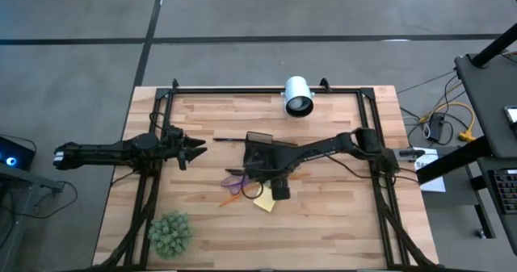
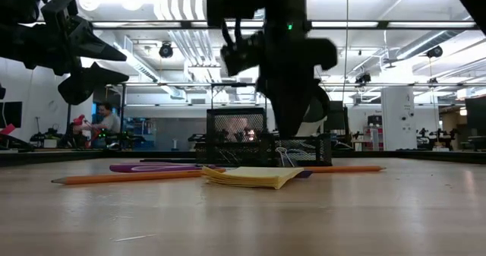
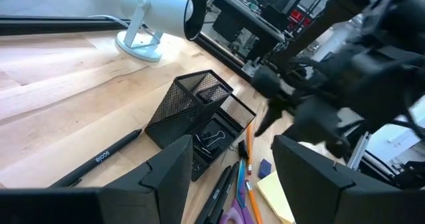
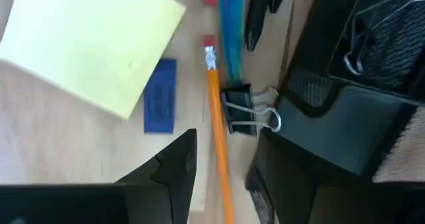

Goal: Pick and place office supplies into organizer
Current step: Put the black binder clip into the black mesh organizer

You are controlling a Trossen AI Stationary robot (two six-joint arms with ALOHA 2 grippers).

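The black mesh organizer [image 1: 260,152] stands mid-table with a binder clip [image 3: 212,139] in its low front compartment. Near it on the table lie a yellow sticky-note pad [image 4: 86,44], an orange pencil [image 4: 216,127], a black binder clip [image 4: 243,111], a small blue block [image 4: 161,95], purple scissors [image 1: 236,179] and a black pen [image 3: 99,159]. My right gripper [image 4: 222,174] points down, open, over the pencil and the loose clip beside the organizer's near wall, touching nothing. My left gripper [image 1: 194,151] waits open at the left, level above the table.
A white cylindrical lamp [image 1: 297,96] stands at the far edge behind the organizer. A fuzzy green plant ball [image 1: 170,233] sits at the near left corner. Bare wood lies to the near right of the pad.
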